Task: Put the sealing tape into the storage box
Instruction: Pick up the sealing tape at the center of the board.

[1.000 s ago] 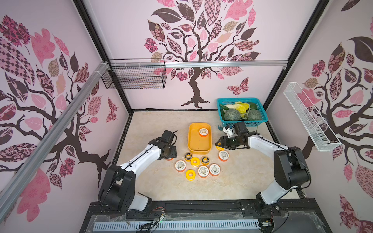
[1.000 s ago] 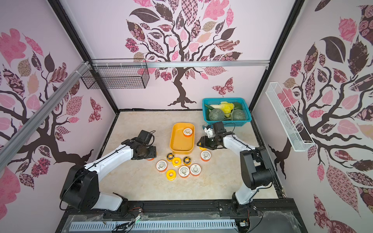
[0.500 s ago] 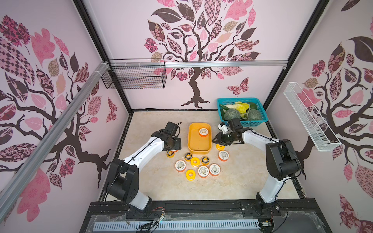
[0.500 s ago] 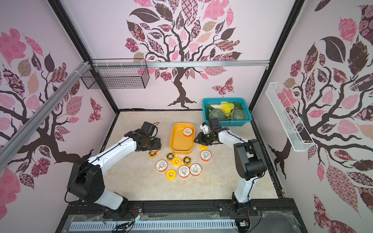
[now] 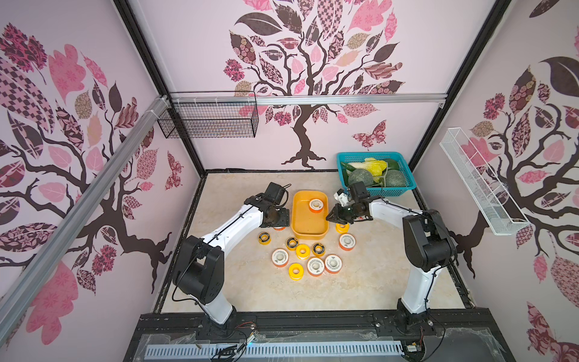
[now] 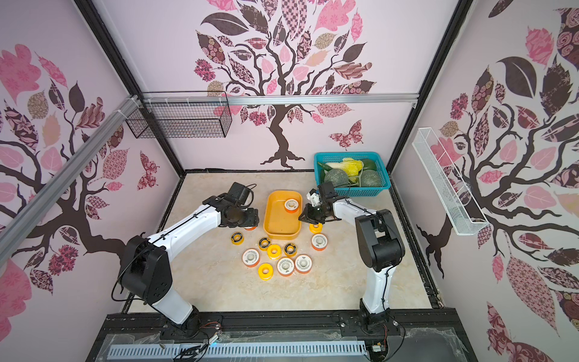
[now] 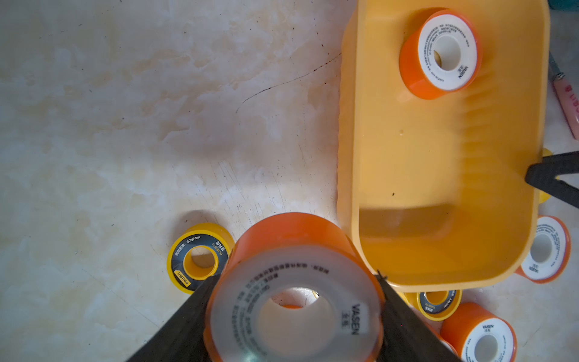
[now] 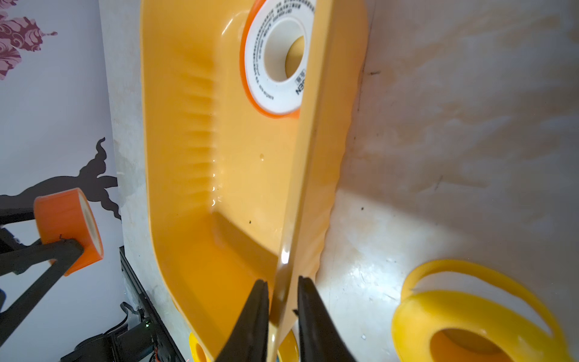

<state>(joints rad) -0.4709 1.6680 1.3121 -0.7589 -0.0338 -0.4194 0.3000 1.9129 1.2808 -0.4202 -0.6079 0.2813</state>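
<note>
Near half of the table (image 5: 250, 291): ten loose spools of sealing tape (image 5: 315, 266) lie flat, none stacked. Four are white-faced with orange rims, three plain yellow, three small with black ring faces. Most bunch just in front of the box's near wall. One yellow spool (image 8: 470, 313) sits just beside the box's right wall, under your right arm.

Mid-table: the storage box (image 5: 308, 233) sits flat. One orange-rimmed boxed spool (image 5: 316, 205) lies on its face in the far right corner of the box.

Your left claw (image 7: 296, 277) is clenched on a held spool (image 7: 291, 232), white-faced with an orange rim, with a pad on each side of the rim. It is raised just outside the box's left wall, toward the near left corner.

Your right claw (image 8: 282, 280) is pinched onto the box's right wall, one jaw inside and one outside.

Far right corner of the table: a teal basket (image 5: 391, 190) holds green produce.
</note>
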